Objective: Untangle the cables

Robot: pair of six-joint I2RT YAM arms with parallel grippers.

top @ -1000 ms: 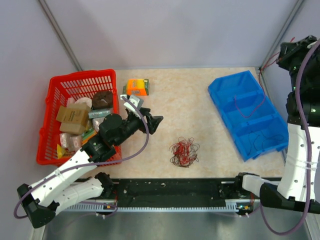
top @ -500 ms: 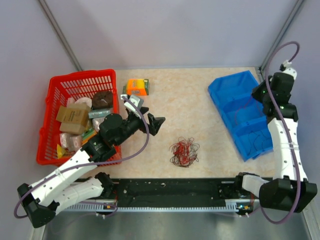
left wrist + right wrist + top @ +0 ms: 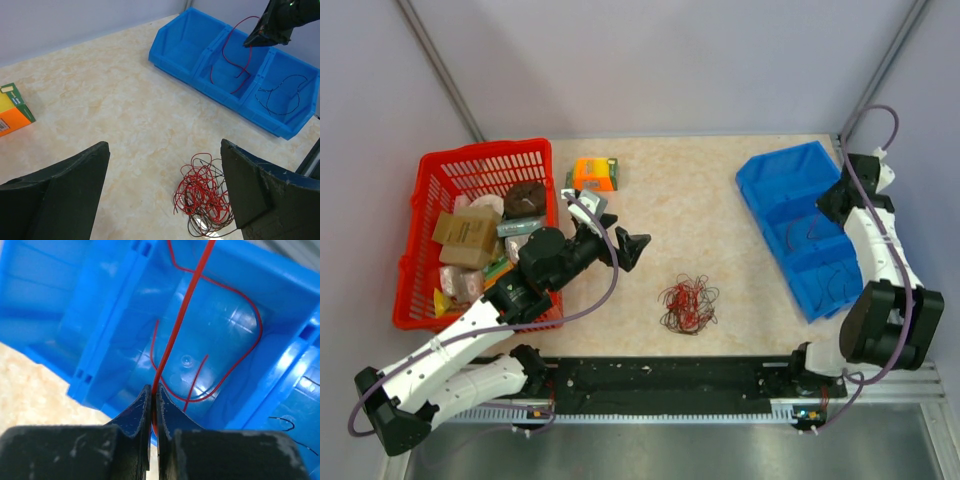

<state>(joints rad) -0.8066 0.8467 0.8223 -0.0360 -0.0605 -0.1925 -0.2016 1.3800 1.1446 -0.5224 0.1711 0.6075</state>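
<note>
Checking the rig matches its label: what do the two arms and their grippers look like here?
The left arm and right arm have white links with black joint housings; a lilac-purple cable runs along each. Both grippers are black and two-fingered, with broad wedge fingers.

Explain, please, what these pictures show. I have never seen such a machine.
Two robot arms are bolted to a table. One picture looks down from above; the other two come from a camera on each wrist. On the table lie a tangled bundle of thin cables, a red basket of goods, an orange box and a blue bin. The left gripper is open and holds nothing. The right gripper is shut on one red wire, over the bin's middle compartment.
</note>
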